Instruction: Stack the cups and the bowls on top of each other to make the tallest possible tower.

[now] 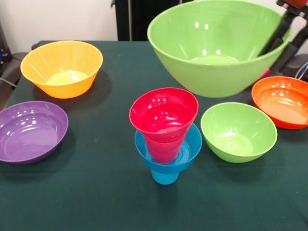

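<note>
I am carrying the lime green bowl (216, 48) aloft, my gripper (274, 38) pinching its rim; the tower (166, 137) is standing to the left of my jaws, leaning; a heavy landing risks toppling it.

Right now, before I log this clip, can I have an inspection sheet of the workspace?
Surface: table under a dark green cloth, no spills seen.
Job's things: tower of blue cup, blue bowl and red cup, leaning slightly; big green bowl raised above the table; small green bowl, yellow bowl, purple bowl and orange bowl resting singly.
Clutter: nothing seen.
Grippers: hand pinching the big green bowl's rim, one finger inside.
Cables: thin leads at the right edge, off the table.
Surroundings: white wall, dark upright behind the table.
</note>
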`<control>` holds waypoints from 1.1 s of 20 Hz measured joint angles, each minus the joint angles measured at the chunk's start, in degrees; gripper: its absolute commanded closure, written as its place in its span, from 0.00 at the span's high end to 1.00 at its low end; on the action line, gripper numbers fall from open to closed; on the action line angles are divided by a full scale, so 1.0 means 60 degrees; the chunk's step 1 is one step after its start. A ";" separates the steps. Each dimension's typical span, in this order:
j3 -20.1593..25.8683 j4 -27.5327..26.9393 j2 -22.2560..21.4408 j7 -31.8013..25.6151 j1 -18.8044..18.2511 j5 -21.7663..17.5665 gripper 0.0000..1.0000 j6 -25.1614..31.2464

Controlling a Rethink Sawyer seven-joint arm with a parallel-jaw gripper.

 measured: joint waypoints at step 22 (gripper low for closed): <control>-0.1068 -0.1278 0.0847 0.0000 -0.0483 0.1203 0.00 0.0033</control>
